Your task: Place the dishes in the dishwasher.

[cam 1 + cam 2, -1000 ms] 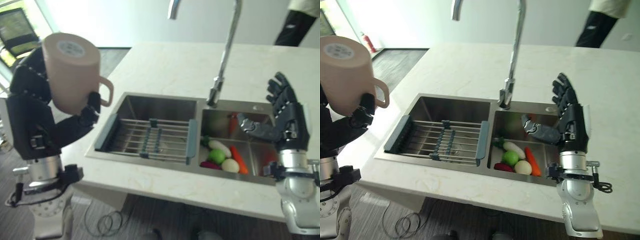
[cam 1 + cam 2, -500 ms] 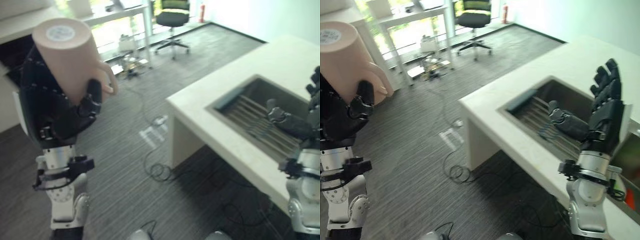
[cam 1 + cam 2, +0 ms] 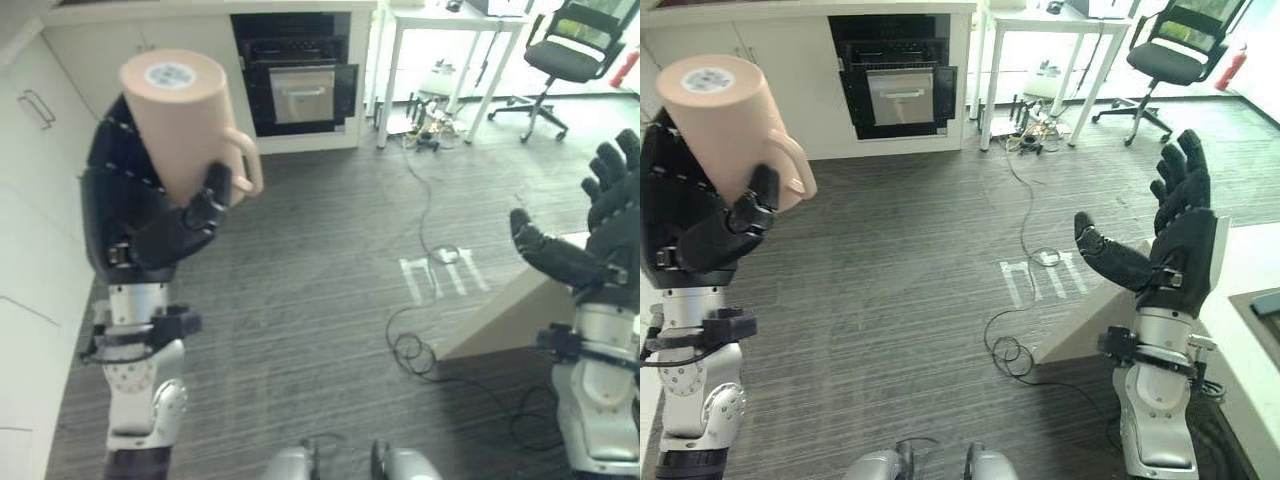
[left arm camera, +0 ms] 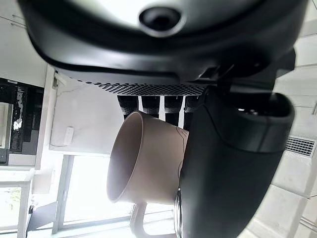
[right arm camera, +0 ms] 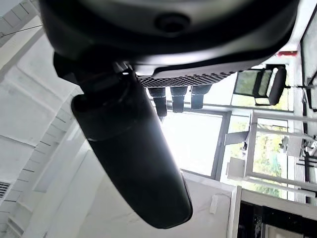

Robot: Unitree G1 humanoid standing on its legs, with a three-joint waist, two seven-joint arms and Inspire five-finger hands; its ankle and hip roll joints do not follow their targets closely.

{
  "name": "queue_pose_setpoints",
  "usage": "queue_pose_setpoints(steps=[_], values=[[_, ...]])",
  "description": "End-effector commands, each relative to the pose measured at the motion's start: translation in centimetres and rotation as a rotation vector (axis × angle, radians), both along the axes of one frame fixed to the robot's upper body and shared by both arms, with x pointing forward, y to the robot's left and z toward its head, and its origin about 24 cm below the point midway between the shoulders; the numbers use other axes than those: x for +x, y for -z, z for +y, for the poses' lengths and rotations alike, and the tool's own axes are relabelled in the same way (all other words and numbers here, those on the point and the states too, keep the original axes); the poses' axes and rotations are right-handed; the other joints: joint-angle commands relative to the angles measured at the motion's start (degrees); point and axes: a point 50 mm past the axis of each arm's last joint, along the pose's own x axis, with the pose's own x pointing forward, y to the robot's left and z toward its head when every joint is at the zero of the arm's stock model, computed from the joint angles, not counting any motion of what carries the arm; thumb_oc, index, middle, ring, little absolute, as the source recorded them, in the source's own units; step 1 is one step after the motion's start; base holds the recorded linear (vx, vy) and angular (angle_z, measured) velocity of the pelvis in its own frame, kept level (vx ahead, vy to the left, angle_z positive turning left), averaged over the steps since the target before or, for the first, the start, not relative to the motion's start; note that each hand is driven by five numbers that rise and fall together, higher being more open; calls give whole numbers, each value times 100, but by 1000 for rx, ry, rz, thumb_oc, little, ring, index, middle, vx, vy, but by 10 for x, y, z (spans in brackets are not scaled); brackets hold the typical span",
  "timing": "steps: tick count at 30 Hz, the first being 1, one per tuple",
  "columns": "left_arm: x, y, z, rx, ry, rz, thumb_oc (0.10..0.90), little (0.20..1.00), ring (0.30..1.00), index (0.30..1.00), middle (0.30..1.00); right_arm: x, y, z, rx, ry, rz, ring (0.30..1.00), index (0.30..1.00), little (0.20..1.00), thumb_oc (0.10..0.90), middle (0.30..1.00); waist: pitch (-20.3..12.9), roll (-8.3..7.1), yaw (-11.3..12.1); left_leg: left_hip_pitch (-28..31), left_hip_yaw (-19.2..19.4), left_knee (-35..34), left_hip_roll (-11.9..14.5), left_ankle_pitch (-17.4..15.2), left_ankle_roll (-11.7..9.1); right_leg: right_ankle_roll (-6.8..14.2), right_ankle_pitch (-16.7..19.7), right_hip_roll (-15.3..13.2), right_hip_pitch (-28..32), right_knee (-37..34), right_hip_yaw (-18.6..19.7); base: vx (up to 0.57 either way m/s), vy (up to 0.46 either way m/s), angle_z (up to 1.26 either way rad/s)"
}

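A beige mug (image 3: 185, 120) with a handle is held bottom-up, high at the left, with my left hand (image 3: 150, 235) shut around its body. In the left wrist view the mug's (image 4: 143, 163) open mouth shows past the thumb (image 4: 233, 163). My right hand (image 3: 1180, 250) is raised at the right, open, fingers straight and thumb spread, holding nothing. The right wrist view shows its straight fingers against a bright window. A dark built-in appliance (image 3: 300, 70) with a handle sits in the white cabinet run straight ahead across the floor.
White cabinets (image 3: 30, 200) line the left side. A white desk (image 3: 450, 30) and an office chair (image 3: 575, 40) stand at the back right. The counter's corner (image 3: 1250, 290) juts in at the right, near my right hand. Cables lie on the grey striped floor (image 3: 330, 260).
The whole view has swung away from the sink counter towards the cabinets and appliance, so the camera has turned. The mug stays held in my left hand and the right hand stays open.
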Motion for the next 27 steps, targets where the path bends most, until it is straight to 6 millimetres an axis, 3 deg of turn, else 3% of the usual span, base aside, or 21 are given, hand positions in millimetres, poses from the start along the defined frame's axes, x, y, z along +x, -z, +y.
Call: queue_pose_setpoints(steps=[1,13,14,27], values=[[-18,-44,-4,55,-11,-276,400,300,300,300,300,-5,-38,4,-70,-25,-206,900,900,900,800,900,-662,-24,21,144,-179,-162,370,-298,-452,236,-118,126,117,-195,-109,45,-42,8],[-25,-35,8,20,-52,-246,400,300,300,300,300,-7,-37,9,-151,-113,-151,900,900,900,800,900,-761,82,-179,272,-109,-162,440,-367,-468,131,-227,325,135,-195,60,47,-54,-4],[-34,-30,13,21,-70,-245,400,300,300,300,300,-16,-39,6,-226,-133,-133,900,900,900,800,900,-765,7,-215,492,-150,-162,424,-405,-470,29,-247,532,285,-195,201,49,-38,-11],[-30,-29,12,17,-66,-234,400,300,300,300,300,-12,-38,11,-211,-136,-137,900,900,900,800,900,-807,78,-127,217,-298,-162,513,-253,-597,26,-319,473,186,-195,8,-12,-18,6]])
